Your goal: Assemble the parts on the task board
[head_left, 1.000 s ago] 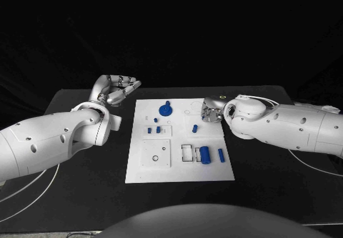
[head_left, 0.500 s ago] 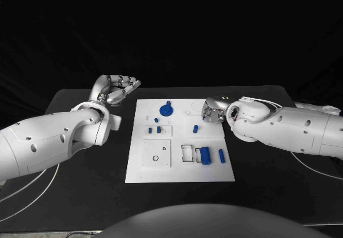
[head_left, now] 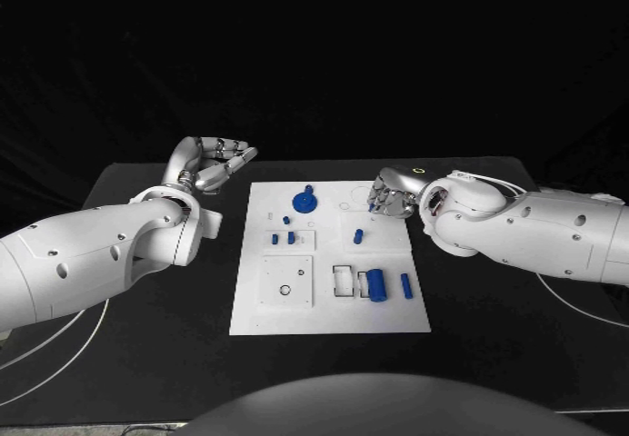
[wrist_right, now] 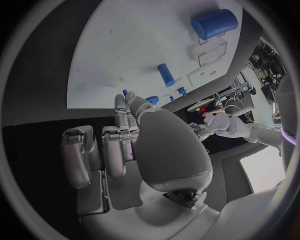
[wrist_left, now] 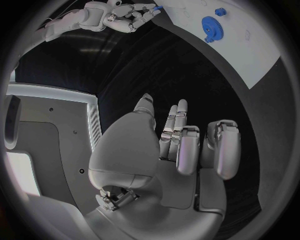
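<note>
The white task board (head_left: pixel 328 313) lies mid-table. On it are a blue gear (head_left: pixel 305 201), two small blue parts (head_left: pixel 282 239) in a recess, a blue peg (head_left: pixel 356 235), a thick blue cylinder (head_left: pixel 376 284) and a slim blue piece (head_left: pixel 406 285). My right hand (head_left: pixel 391 197) hovers over the board's back right corner. It pinches a small blue part (wrist_left: pixel 156 8) at its fingertips, and that part (wrist_right: pixel 125 92) shows again in the right wrist view. My left hand (head_left: pixel 211 161) hangs off the board's back left corner, fingers loosely bent and holding nothing.
A square inset plate with a round hole (head_left: pixel 286 290) sits at the board's front left, and two open slots (head_left: pixel 344 280) lie beside the cylinder. Black table (head_left: pixel 157 318) surrounds the board, and my white forearms flank it on both sides.
My right hand has risen slightly and shifted toward the back right of the board. The left hand and the parts on the board have not moved.
</note>
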